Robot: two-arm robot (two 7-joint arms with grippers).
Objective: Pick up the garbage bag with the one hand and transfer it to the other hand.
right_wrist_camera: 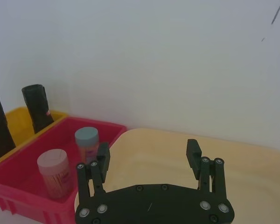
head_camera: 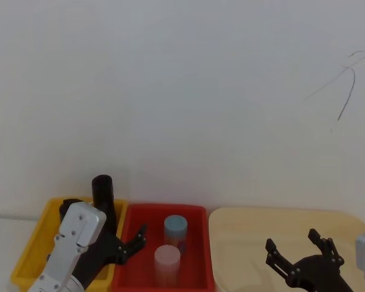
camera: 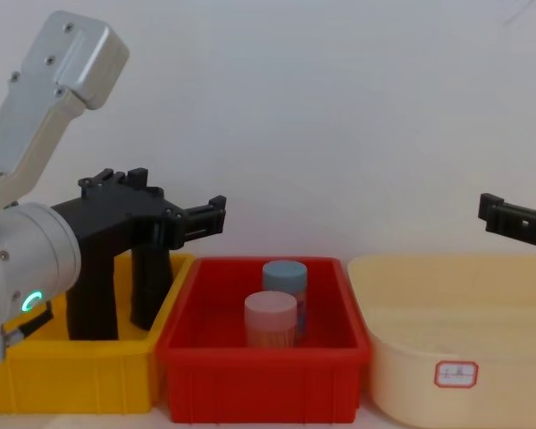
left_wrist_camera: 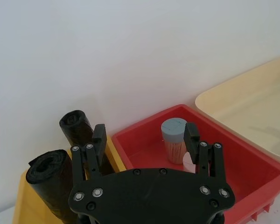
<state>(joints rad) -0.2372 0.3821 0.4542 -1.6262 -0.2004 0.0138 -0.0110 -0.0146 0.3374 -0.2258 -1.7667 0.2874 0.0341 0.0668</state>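
White wall [left_wrist_camera: 130, 46] behind, left tool [left_wrist_camera: 145, 133] released near garbage bag [left_wrist_camera: 46, 179], slimmer roll [left_wrist_camera: 76, 127] beside it, right tool [right_wrist_camera: 147, 149] released above tray [right_wrist_camera: 245, 161]

White table [head_camera: 3, 249]; yellow bin [camera: 71, 380], red bin [camera: 259, 389], cream bin [camera: 402, 357].

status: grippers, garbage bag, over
Left black two-finger gripper open at rim of yellow plastic bin. Right black gripper open above beige tray. Thick black plastic garbage bag roll standing in bin, ungripped; slimmer black roll close beside.
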